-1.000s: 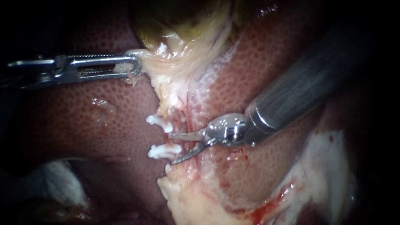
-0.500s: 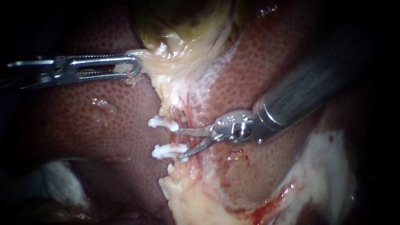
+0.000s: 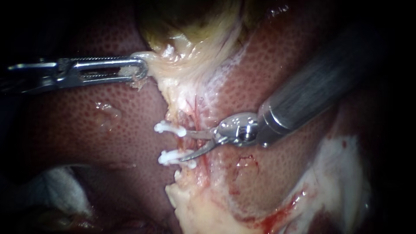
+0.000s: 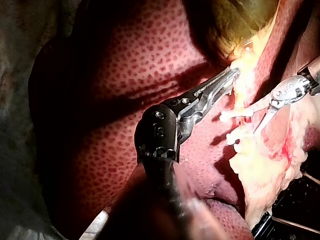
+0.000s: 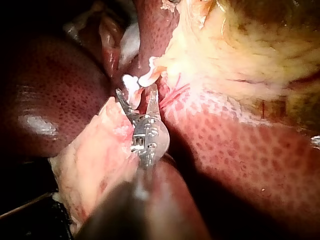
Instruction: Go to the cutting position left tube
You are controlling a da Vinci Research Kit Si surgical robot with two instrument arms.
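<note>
In the endoscope view a pale tube (image 3: 191, 145) runs down from the yellowish gallbladder (image 3: 190, 47) and carries two white clips (image 3: 170, 128) (image 3: 172, 157). My right instrument (image 3: 185, 147) comes in from the upper right. Its two thin blades stand open, straddling the tube's stretch between the clips. My left instrument (image 3: 139, 69) is shut on the gallbladder's pale edge and holds it to the left. The left wrist view shows those jaws (image 4: 226, 80) on the tissue. The right wrist view shows the open blades (image 5: 137, 100) just under the clips (image 5: 132, 82).
Dark red speckled liver (image 3: 86, 125) surrounds the site. A second reddish strand (image 3: 197, 115) runs just right of the clipped tube. Pale fatty tissue (image 3: 195, 208) lies below the clips, and white gauze (image 3: 52, 186) sits at the lower left.
My right instrument's blades have moved slightly upward and now sit closer to the tube between the clips, still open. The left instrument has held still.
</note>
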